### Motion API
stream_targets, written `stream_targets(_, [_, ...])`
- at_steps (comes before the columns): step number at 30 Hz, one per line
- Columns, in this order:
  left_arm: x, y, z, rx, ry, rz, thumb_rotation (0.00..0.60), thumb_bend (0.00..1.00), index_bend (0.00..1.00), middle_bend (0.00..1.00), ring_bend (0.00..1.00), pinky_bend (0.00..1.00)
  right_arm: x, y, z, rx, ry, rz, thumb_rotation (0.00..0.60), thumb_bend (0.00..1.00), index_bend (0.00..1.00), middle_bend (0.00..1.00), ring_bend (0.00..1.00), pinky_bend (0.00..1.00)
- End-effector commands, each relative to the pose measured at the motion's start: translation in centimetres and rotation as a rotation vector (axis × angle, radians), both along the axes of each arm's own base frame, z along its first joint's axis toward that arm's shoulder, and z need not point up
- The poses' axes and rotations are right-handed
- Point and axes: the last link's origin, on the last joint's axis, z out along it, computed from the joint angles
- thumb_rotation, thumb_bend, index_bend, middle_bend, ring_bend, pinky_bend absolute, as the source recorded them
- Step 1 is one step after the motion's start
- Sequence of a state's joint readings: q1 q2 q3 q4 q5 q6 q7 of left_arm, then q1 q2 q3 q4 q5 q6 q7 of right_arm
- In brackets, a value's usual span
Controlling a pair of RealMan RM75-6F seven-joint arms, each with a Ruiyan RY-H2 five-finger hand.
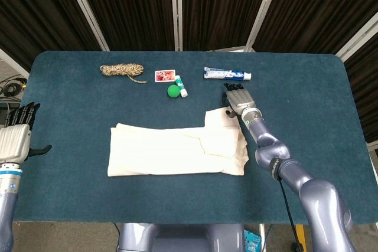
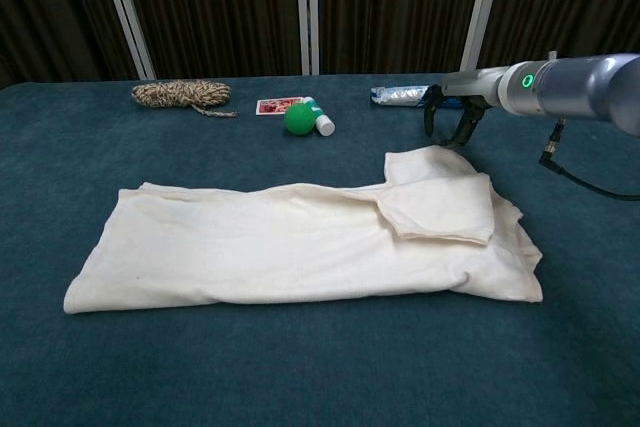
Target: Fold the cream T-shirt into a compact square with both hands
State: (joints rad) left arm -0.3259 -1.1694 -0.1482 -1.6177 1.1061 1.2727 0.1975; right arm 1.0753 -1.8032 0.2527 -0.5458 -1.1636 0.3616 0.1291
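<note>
The cream T-shirt lies flat in the middle of the table as a long band, with a sleeve folded over its right end. My right hand hovers at the shirt's far right corner, fingers apart and pointing down at the cloth edge; nothing is in it. My left hand is out at the table's left edge, well away from the shirt, with its fingers spread and empty. The chest view does not show the left hand.
Along the far side lie a coil of rope, a small card, a green ball with a white tube beside it, and a toothpaste tube just behind my right hand.
</note>
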Motion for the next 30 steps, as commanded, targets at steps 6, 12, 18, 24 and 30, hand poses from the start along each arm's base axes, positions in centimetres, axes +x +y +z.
stream_targets(6, [0.0,0.2,-0.4,-0.012,0.000,-0.001,0.600,0.00,0.00,0.00,0.00,0.00,-0.2,0.5,-1.1,0.026,0.019,0.021,0.600,0.32,0.43,0.00,0.00,0.00])
stream_targets(12, [0.0,0.1,-0.6,-0.017,-0.002,-0.002,0.600,0.00,0.00,0.00,0.00,0.00,-0.8,0.5,-1.4,0.013,0.024,0.023,0.600,0.33,0.43,0.00,0.00,0.00])
stream_targets(18, [-0.1,0.2,-0.6,-0.017,-0.004,0.002,0.600,0.00,0.00,0.00,0.00,0.00,-1.1,0.6,-1.9,0.027,0.035,0.019,0.600,0.33,0.43,0.00,0.00,0.00])
stream_targets(24, [-0.1,0.2,-0.6,-0.017,-0.004,0.001,0.600,0.00,0.00,0.00,0.00,0.00,-1.2,0.7,-1.9,0.034,0.039,0.036,0.600,0.34,0.52,0.00,0.00,0.00])
stream_targets(30, [0.2,0.2,-0.6,-0.023,-0.001,-0.013,0.600,0.00,0.00,0.00,0.00,0.00,-1.5,1.0,-1.5,0.034,0.022,0.064,0.600,0.35,0.55,0.00,0.00,0.00])
